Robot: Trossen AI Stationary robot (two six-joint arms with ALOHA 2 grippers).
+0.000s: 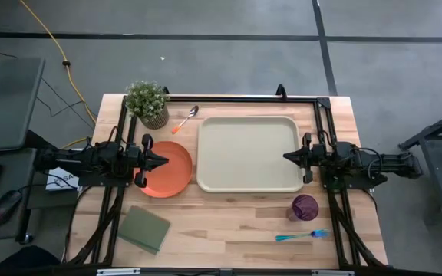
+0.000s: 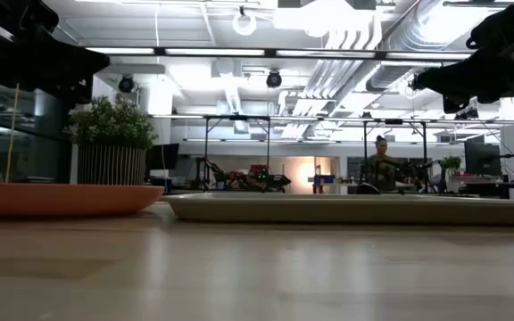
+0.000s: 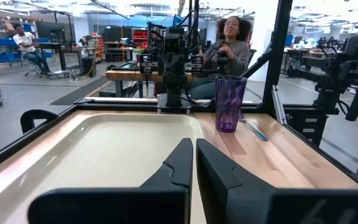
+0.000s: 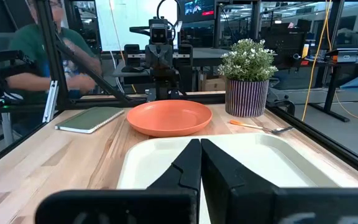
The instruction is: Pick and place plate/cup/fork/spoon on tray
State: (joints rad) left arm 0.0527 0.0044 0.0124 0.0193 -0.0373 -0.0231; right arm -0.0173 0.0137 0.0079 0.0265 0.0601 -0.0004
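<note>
Both of your claws are pressed together on nothing. Your left gripper (image 1: pixel 165 161) hangs above the round flat orange-red plate (image 1: pixel 167 172), its tips over the plate's side nearest the tray, while your right gripper (image 1: pixel 286 157) hangs over the right edge of the large cream rectangular tray (image 1: pixel 249 153) with its raised rim and rounded corners. In each wrist view you see the two dark fingers (image 3: pixel 182 165) meeting in a thin seam, with no object between them; the right arm's fingers (image 4: pixel 188 165) look the same.

You find the tray at the middle of the light wooden table (image 1: pixel 229 226), with nothing lying in it. The plate sits just beside its left rim, flat on the wood. The small spoon with a silver bowl and orange handle (image 1: pixel 185 120) lies at the far side of the table, between the tray and a little potted plant with white flowers in a striped pot (image 1: pixel 148 102), near the tray's far left corner. The small translucent purple tumbler (image 1: pixel 305 207) stands upright near the tray's near right corner, close to your right arm. The slim fork with the blue-to-teal handle (image 1: pixel 301 235) lies flat just nearer the table's front edge than the tumbler. A flat green square pad (image 1: pixel 144 228) rests at the near left, well apart from the tray.

Beyond the table, the wrist views show you seated people (image 3: pixel 229 43) in the workshop behind.
</note>
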